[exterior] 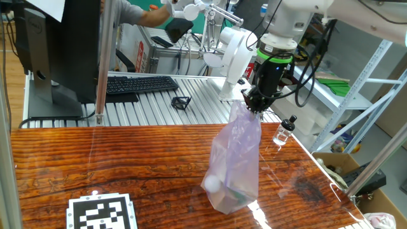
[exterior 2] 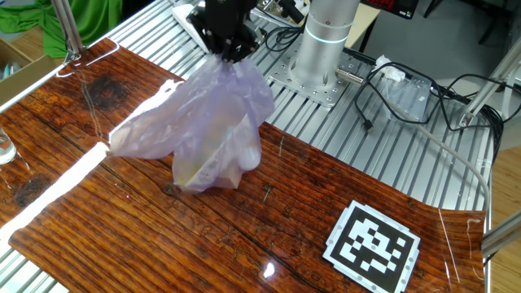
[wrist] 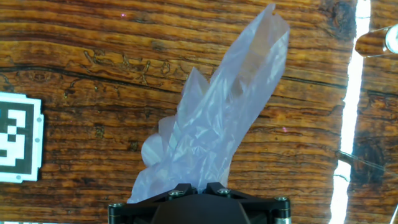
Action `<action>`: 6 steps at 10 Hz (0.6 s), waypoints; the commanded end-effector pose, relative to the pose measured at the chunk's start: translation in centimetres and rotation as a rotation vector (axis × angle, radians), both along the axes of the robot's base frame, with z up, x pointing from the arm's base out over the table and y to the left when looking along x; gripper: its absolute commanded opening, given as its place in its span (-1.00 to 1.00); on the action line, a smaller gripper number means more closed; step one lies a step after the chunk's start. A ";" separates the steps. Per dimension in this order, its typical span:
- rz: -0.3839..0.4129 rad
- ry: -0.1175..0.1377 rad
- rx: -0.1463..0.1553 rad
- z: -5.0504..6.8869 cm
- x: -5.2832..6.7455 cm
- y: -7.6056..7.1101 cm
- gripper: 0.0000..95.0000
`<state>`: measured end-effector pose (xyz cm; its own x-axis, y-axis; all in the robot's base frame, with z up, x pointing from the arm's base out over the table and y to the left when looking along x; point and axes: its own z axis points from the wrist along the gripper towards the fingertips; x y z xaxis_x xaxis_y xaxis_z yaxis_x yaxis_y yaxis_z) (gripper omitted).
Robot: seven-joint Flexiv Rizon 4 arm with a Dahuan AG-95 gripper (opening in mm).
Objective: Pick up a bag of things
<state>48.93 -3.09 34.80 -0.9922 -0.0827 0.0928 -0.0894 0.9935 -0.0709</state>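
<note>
The bag of things point(exterior: 236, 165) is a crinkly translucent pale lilac plastic bag with a small white ball point(exterior: 213, 184) and greenish items showing through near its bottom. It hangs stretched from its top, its bottom at or just above the wooden table. It also shows in the other fixed view point(exterior 2: 207, 130) and in the hand view point(wrist: 217, 118). My gripper point(exterior: 254, 105) is shut on the bunched top of the bag; it shows in the other fixed view point(exterior 2: 226, 54) and in the hand view point(wrist: 199, 186), where the jaws stand pinched together on the plastic.
A small clear bottle point(exterior: 283, 132) stands on the table right of the bag. A black-and-white marker tag point(exterior: 102, 212) lies at the front left. A keyboard point(exterior: 140, 83) and a small black clip point(exterior: 181, 102) lie on the metal bench behind. The robot base point(exterior 2: 321, 45) stands close by.
</note>
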 end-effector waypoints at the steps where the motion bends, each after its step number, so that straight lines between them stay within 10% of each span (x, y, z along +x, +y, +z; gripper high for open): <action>1: -0.001 0.001 -0.002 0.1 -0.1 -0.1 -1.00; 6: 0.000 0.003 -0.003 0.3 -0.7 -0.2 -1.00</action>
<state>48.16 -3.34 35.05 -0.9922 -0.0818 0.0937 -0.0890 0.9932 -0.0746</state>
